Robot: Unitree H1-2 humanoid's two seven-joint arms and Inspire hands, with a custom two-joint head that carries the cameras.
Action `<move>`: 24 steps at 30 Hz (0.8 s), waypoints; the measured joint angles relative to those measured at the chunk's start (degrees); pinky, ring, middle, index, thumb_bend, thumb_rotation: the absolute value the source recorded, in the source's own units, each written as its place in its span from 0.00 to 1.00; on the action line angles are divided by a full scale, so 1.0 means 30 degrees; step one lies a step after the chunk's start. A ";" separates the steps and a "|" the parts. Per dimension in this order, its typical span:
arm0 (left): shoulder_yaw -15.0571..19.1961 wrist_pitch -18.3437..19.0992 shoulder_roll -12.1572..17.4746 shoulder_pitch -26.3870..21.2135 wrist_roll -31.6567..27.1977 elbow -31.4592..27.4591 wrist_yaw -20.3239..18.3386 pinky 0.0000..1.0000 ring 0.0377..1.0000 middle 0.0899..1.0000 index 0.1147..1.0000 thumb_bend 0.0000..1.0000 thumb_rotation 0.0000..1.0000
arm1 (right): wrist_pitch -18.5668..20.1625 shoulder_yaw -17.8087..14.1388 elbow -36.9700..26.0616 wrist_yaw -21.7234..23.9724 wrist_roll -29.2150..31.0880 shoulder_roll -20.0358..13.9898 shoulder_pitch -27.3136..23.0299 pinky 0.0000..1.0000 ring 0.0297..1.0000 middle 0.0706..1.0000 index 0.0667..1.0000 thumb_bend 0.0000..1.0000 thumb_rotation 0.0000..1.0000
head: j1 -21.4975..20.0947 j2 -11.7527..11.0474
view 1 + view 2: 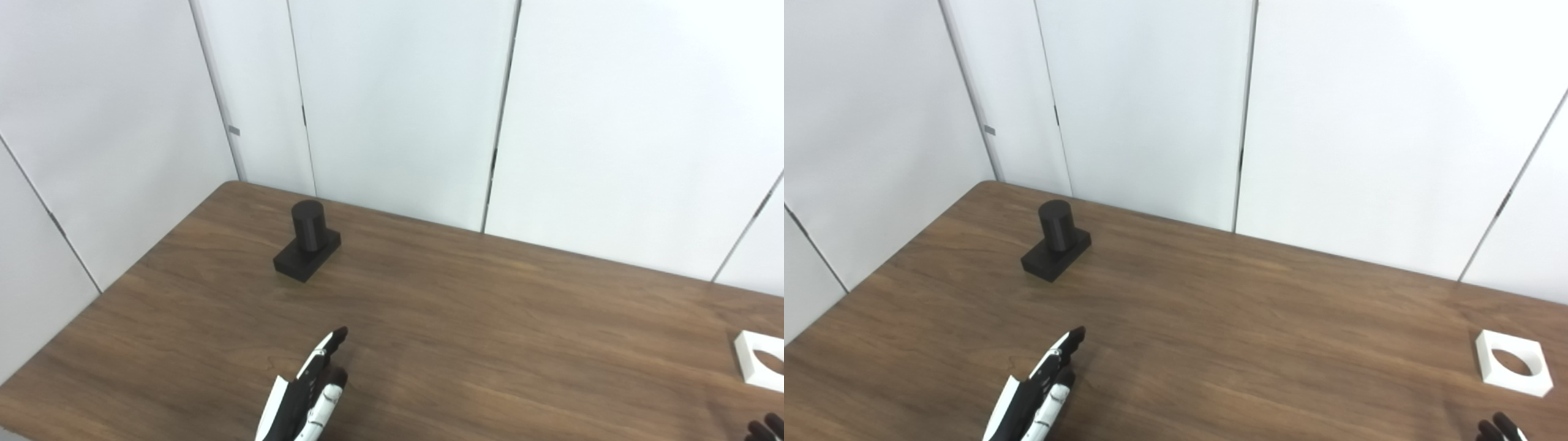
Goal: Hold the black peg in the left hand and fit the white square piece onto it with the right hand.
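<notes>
The black peg, a short cylinder on a rectangular black base, stands upright on the wooden table at the back left; it also shows in the right eye view. My left hand is near the front edge, fingers stretched toward the peg, open and empty, well short of it. The white square piece with a round hole lies flat at the far right. Only the dark fingertips of my right hand show at the bottom right, just in front of the white piece, apart from it.
White wall panels close off the back and left of the table. The table's left edge runs diagonally near the peg.
</notes>
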 measured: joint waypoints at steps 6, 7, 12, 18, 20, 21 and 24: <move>-0.0042 -0.0274 0.0020 -0.0027 -0.0041 0.0105 0.0038 0.97 0.96 0.95 0.93 0.55 0.79 | -0.0077 0.0009 -0.0004 0.0023 -0.0113 -0.0033 0.0045 0.92 0.90 0.88 0.89 0.59 1.00 | -0.0176 -0.0030; -0.0042 -0.0285 0.0017 -0.0035 -0.0097 0.0104 0.0060 0.97 0.96 0.95 0.93 0.53 0.76 | -0.0073 0.0008 -0.0005 0.0022 -0.0112 -0.0027 0.0045 0.92 0.90 0.88 0.89 0.59 1.00 | -0.0176 -0.0030; 0.0109 0.0445 -0.0026 -0.0051 0.1559 -0.0367 0.0969 0.86 0.92 0.93 0.90 0.58 0.47 | -0.0132 0.0021 -0.0006 0.0077 -0.0104 -0.0021 0.0062 0.89 0.89 0.88 0.88 0.60 1.00 | -0.0089 -0.0030; 0.1772 0.3081 0.0058 -0.0376 0.3917 -0.2548 0.1766 0.81 0.88 0.90 0.90 0.73 0.32 | -0.0176 -0.0012 -0.0074 0.0043 -0.0110 0.0001 0.0248 0.90 0.89 0.87 0.87 0.63 1.00 | 0.0059 0.0000; 0.2276 0.4481 0.0196 -0.0847 0.4645 -0.2899 0.1732 0.85 0.88 0.90 0.89 0.80 0.39 | -0.0187 -0.0066 -0.0112 -0.0015 -0.0100 -0.0007 0.0357 0.89 0.89 0.88 0.88 0.62 1.00 | 0.0059 0.0029; 0.2492 0.5386 0.0236 -0.1127 0.5321 -0.3139 0.1668 0.86 0.88 0.90 0.89 0.81 0.41 | -0.0178 -0.0067 -0.0112 -0.0014 -0.0073 -0.0013 0.0356 0.89 0.90 0.88 0.88 0.62 1.00 | 0.0059 0.0029; 0.2993 0.7786 0.0425 -0.2430 0.6928 -0.3573 0.1236 0.91 0.91 0.92 0.91 0.87 0.49 | -0.0176 -0.0059 -0.0112 -0.0003 0.0027 -0.0016 0.0359 0.89 0.90 0.89 0.88 0.62 1.00 | 0.0088 0.0058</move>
